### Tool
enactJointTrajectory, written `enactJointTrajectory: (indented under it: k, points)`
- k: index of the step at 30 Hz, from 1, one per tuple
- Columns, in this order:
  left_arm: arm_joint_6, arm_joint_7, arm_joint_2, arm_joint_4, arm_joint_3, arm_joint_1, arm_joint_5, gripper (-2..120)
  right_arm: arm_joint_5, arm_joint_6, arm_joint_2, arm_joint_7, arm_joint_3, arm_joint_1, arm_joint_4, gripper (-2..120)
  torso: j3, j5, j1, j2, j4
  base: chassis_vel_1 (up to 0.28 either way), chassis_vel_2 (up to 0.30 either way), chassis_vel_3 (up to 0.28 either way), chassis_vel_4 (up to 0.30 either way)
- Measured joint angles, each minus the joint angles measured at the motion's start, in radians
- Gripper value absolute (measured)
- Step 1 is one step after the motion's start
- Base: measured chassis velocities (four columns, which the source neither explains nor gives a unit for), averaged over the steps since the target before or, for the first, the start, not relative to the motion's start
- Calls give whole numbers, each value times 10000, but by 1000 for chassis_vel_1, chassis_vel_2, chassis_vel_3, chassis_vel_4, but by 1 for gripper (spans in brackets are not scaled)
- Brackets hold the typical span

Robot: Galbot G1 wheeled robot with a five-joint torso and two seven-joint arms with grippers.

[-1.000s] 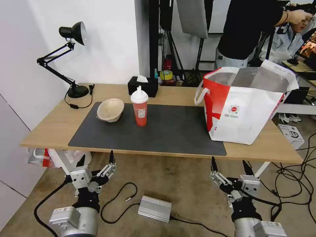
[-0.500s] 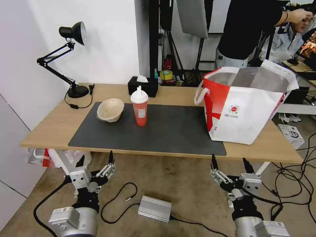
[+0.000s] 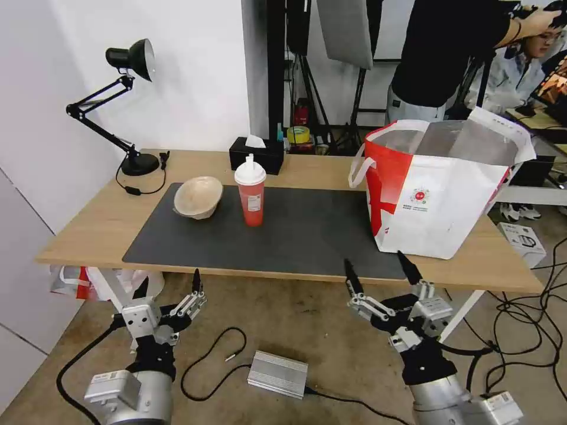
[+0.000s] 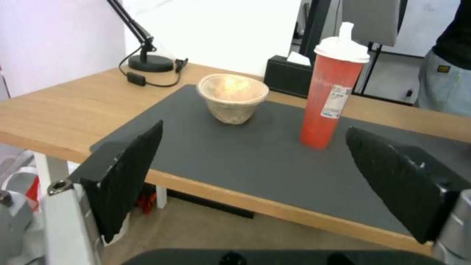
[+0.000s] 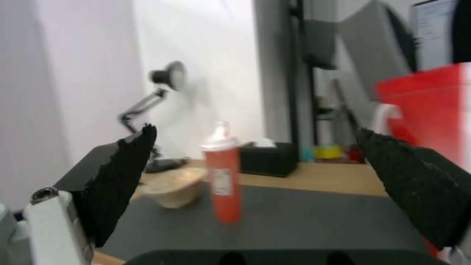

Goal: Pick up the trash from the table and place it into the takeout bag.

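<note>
At the far left of the table [image 3: 88,224], a black desk lamp [image 3: 127,88] stood on the light wood top. My left gripper [image 3: 168,286] was held in front of the table's front edge, over the floor, its two black fingers [image 4: 125,173] spread wide with nothing between them. On the dark grey mat [image 3: 295,236], toward its left end, sat the beige paper bowl [image 3: 199,197], tipped slightly, with the tall red drink cup [image 3: 251,195] upright just beside it on the right. The cup had a white dome lid and a small white label whose print was too small to read. Behind the cup, at the table's back edge, was a black tissue box [image 3: 257,154]. My right gripper [image 3: 379,273] was raised near the front edge of the table, in front of the mat's right end, its fingers [image 5: 417,187] also spread apart and holding nothing. At the right end of the table stood the red-and-white takeout bag [image 3: 440,195], open at the top, showing silvery lining, white handles, and a small round red logo with lines of text below it that I could not read.
</note>
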Motion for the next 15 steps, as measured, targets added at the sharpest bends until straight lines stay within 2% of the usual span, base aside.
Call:
enactJointTrajectory:
  k: [10, 15]
  points:
    - [0, 17, -115, 0, -39, 5, 40, 100, 2008, -521, -841, -726, 14, 1371, 183, 100, 0, 0, 0, 0, -1, 0, 0, 0, 0]
    - [0, 27, -208, 0, 29, 5, 99, 100, 2917, -793, -913, -1102, 1, 2185, -66, 100, 0, 1, 0, 0, -1, 0, 0, 0, 0]
